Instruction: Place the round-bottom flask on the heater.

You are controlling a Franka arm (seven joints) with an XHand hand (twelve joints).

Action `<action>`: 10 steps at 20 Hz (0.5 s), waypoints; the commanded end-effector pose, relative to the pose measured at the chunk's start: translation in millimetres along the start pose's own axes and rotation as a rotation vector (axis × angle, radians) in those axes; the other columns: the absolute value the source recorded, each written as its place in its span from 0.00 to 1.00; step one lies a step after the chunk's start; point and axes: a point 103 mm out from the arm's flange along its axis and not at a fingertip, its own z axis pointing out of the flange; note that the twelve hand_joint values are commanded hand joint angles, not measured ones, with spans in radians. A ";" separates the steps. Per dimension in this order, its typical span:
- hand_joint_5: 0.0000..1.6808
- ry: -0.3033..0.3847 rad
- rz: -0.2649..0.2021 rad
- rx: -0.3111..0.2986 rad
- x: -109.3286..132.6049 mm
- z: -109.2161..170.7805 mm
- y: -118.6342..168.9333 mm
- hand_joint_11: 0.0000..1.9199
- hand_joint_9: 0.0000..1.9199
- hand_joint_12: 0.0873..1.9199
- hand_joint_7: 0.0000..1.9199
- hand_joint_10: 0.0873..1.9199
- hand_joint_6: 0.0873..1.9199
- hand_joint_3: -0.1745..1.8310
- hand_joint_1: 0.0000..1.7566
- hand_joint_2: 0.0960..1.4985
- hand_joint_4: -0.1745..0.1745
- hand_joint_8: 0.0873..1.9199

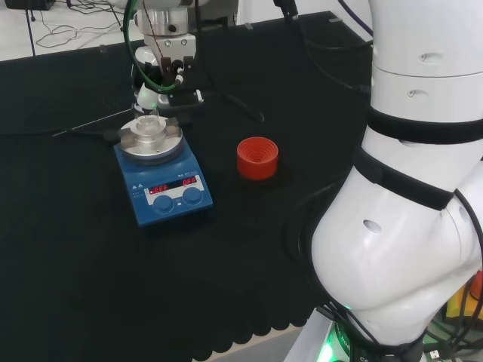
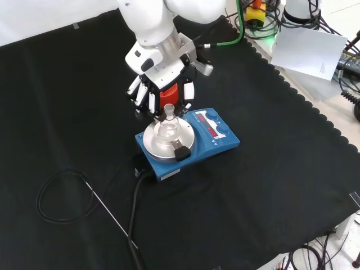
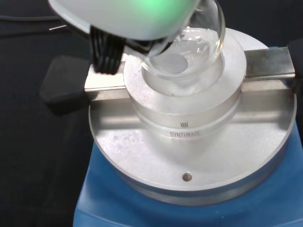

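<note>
Flask [image 2: 167,128] sits in the heater [image 2: 187,143] well (neck tilted a bit). Hand [image 2: 163,90] hovers behind, fingers at the neck; whether they grip is unclear.

Flask [image 2: 167,130] on heater [image 2: 209,142], stand [image 1: 257,157] beside.

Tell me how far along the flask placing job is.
Mostly done: the round-bottom flask sits in the metal block on the heater, away from the red stand. In hand: the hand hovers over its neck; whether it grips is unclear. Left: letting go, if not yet done, and withdrawing.
</note>
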 end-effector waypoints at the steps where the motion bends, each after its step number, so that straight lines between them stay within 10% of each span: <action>1: 0.71 -0.003 -0.004 0.001 1.4 1.0 2.1 0.17 0.38 0.69 0.25 0.26 0.45 0.52 0.64 0.35 1.00 0.32; 10: 0.71 -0.017 0.005 0.018 1.1 7.0 10.2 0.17 0.38 0.69 0.25 0.26 0.45 0.52 0.64 0.35 1.00 0.32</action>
